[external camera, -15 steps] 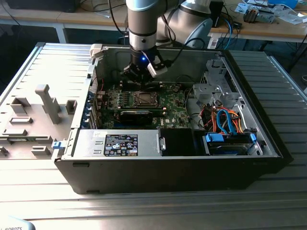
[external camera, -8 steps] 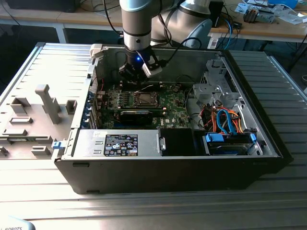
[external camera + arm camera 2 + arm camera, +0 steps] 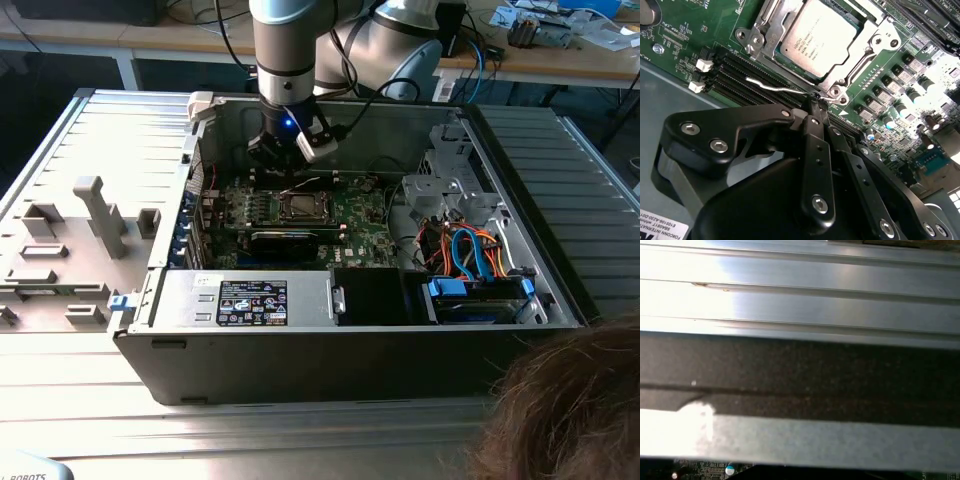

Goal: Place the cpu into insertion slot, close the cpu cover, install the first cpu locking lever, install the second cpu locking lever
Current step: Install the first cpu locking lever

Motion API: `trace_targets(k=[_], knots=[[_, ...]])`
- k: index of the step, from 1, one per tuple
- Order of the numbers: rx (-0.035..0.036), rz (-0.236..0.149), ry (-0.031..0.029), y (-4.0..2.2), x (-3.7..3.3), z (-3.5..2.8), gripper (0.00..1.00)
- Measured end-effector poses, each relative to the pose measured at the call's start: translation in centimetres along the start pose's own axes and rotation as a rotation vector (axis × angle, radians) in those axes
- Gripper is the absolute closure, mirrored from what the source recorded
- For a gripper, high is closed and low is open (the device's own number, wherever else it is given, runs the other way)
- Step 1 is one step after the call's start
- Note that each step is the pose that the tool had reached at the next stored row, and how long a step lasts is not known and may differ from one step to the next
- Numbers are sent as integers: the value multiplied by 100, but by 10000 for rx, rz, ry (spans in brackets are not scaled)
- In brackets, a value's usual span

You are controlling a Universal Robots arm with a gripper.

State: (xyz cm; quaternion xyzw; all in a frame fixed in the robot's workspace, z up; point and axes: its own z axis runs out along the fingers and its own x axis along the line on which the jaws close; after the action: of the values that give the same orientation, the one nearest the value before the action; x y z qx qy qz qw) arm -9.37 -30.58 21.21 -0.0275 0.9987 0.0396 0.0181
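The cpu (image 3: pixel 817 37), a silver-grey square, lies in the insertion slot (image 3: pixel 760 37) on the green motherboard (image 3: pixel 355 215). The cpu cover (image 3: pixel 862 50), a silvery frame, lies flat over its edges. In the second wrist view my gripper (image 3: pixel 817 98) is shut. Its black fingertips (image 3: pixel 813 106) rest at a thin wire locking lever (image 3: pixel 775 88) running along the socket's side by the memory slots. In the exterior view the gripper (image 3: pixel 285 165) hangs just behind the socket (image 3: pixel 300 207), inside the open case.
Black memory slots (image 3: pixel 740 75) with white clips flank the socket. A silver power supply (image 3: pixel 250 300) stands in front. Cables and a drive bay (image 3: pixel 470 255) fill the exterior view's right. A grey fixture tray (image 3: pixel 70 250) lies outside on the left. A person's head (image 3: pixel 570 410) shows at lower right.
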Motion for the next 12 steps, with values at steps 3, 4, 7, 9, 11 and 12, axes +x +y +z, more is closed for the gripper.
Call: trace_targets(k=[3, 4, 7, 9, 11, 12], knots=[[-1, -1, -1, 0, 0, 4, 89], [-1, -1, -1, 0, 0, 6, 89], [-1, -1, 0, -1, 0, 11, 89], [-1, -2, -1, -1, 2, 16, 89], [-1, -1, -1, -1, 3, 20, 89], [-1, -1, -1, -1, 3, 22, 89]])
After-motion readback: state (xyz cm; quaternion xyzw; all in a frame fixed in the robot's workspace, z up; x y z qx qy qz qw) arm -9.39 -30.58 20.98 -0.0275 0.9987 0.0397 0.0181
